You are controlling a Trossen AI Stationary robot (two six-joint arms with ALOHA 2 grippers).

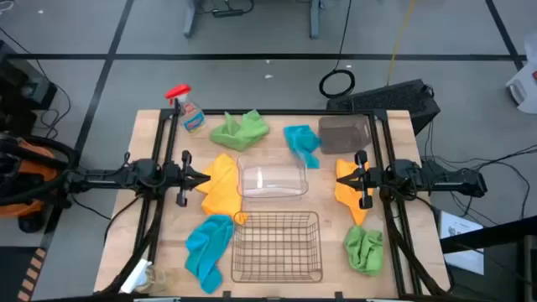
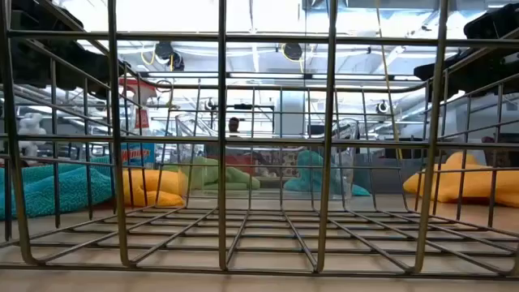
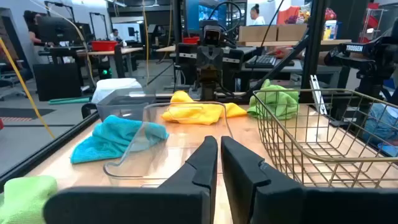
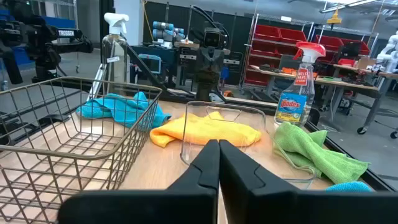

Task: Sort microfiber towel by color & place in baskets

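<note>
Six towels lie loose on the table, none in a basket. One yellow towel [image 1: 221, 186] sits just in front of the left gripper [image 1: 204, 178], touching the clear basket [image 1: 272, 179] on that basket's left side. The other yellow towel [image 1: 351, 191] lies under and just in front of the right gripper [image 1: 341, 177]. A green towel [image 1: 240, 130] lies at the far edge, beyond the left gripper and toward the middle; the second green towel [image 1: 363, 248] lies at the near edge, on the right gripper's near side. One blue towel [image 1: 303, 143] sits between the clear basket and the brown basket [image 1: 345, 133], on the far side of the right gripper. The other blue towel [image 1: 207, 246] lies nearer than the left gripper, touching the wire basket [image 1: 277, 245].

The clear basket stands between the two grippers; the wire basket is just nearer than it, empty, and the brown basket is at the far right.

Both grippers are clenched and hold nothing, fingers pressed together, facing each other across the clear basket.

A spray bottle [image 1: 190, 111] stands at the far left, beyond the left gripper. A second bottle [image 1: 136, 275] stands at the near left corner.
</note>
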